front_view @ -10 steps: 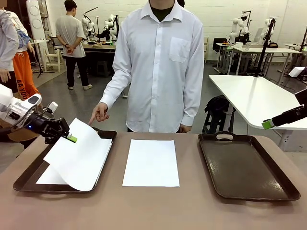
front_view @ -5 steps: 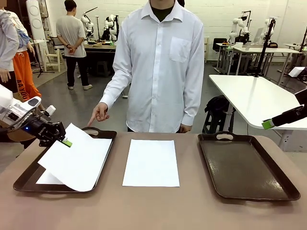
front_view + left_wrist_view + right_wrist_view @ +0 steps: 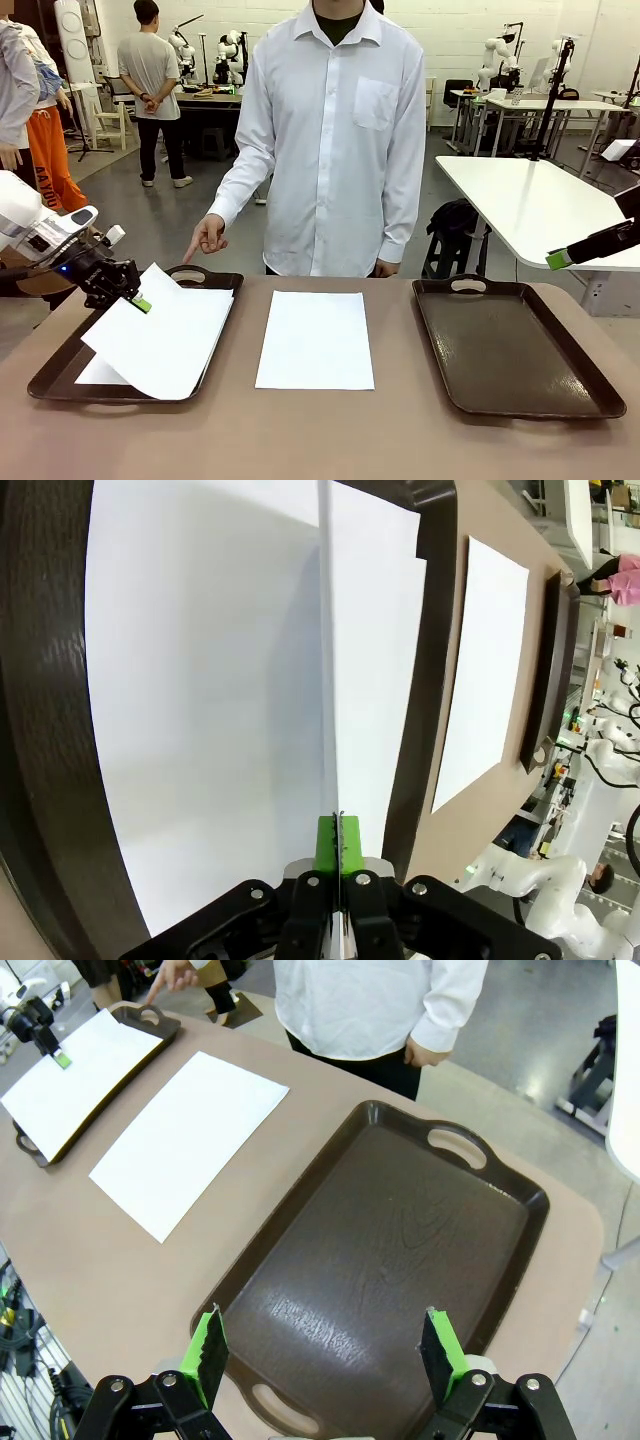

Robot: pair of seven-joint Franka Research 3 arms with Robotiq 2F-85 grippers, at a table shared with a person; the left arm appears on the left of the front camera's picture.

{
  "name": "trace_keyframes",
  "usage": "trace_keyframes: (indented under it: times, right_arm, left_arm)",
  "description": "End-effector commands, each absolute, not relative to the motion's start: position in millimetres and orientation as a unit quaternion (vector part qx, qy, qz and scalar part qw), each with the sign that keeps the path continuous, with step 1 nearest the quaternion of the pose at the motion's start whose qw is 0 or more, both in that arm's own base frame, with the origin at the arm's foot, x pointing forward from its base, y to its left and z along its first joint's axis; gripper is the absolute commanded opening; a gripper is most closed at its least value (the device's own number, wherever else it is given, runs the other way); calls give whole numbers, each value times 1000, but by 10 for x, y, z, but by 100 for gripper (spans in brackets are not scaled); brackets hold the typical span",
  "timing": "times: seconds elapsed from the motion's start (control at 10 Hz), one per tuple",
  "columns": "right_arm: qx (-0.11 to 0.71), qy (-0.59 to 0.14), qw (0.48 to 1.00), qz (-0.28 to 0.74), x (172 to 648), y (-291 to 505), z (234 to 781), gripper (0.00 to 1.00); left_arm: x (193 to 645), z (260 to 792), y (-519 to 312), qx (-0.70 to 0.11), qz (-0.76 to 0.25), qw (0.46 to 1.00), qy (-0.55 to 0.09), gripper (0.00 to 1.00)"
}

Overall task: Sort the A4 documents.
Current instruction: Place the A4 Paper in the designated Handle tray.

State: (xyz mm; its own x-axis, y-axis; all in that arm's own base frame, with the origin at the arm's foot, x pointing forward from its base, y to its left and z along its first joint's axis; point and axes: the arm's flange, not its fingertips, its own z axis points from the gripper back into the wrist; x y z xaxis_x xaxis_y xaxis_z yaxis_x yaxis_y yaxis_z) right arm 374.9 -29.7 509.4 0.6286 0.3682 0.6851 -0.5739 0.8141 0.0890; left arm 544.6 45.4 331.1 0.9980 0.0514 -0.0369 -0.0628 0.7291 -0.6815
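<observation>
Pinching one edge, the left fingers [image 3: 140, 299] hold a floppy paper sheet [image 3: 170, 340] over the left tray [image 3: 52, 378], frame left; it could land crooked. Another sheet [image 3: 98, 373] lies inside. Left wrist: pads [image 3: 327, 840] squeeze its thin edge. Right wrist: right fingers [image 3: 211, 1352] stand wide above the bare right tray [image 3: 400, 1260].
</observation>
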Motion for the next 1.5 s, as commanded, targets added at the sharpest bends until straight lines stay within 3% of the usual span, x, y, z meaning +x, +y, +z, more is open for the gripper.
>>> trace_keyframes:
  times: [0.0,0.2,0.3,0.4,0.5,0.6,0.7,0.8,0.9,1.0,1.1,1.4]
  right_arm:
    - [160,-343,886,268,3770,-308,5070,100]
    - [160,-343,886,268,3770,-308,5070,100]
    - [160,-343,886,268,3770,-308,5070,100]
    - [160,-343,886,268,3770,-308,5070,100]
    - [160,-343,886,268,3770,-308,5070,100]
    - [160,-343,886,268,3770,-308,5070,100]
    - [160,-343,886,268,3770,-308,5070,100]
    - [160,-343,886,268,3770,-308,5070,100]
    - [160,-343,886,268,3770,-308,5070,100]
    - [160,-343,886,268,3770,-308,5070,100]
    - [160,-343,886,268,3770,-308,5070,100]
    - [160,-343,886,268,3770,-308,5070,100]
  left_arm:
    - [5572,3344,469,-352,27,935,20,1]
    - [5585,3366,461,-344,37,938,20,4]
    - [5575,3379,463,-330,28,943,24,20]
    - [5566,3394,463,-326,26,945,25,23]
    - [5561,3408,462,-322,24,946,26,40]
    - [5556,3423,465,-319,24,947,26,43]
    - [5546,3451,488,-303,32,952,22,59]
    - [5534,3484,499,-283,37,958,22,62]
    - [5530,3500,506,-272,41,961,28,78]
    - [5533,3518,503,-256,44,965,31,81]
    - [5532,3549,505,-234,46,971,31,98]
    - [5566,3629,482,-213,40,976,28,100]
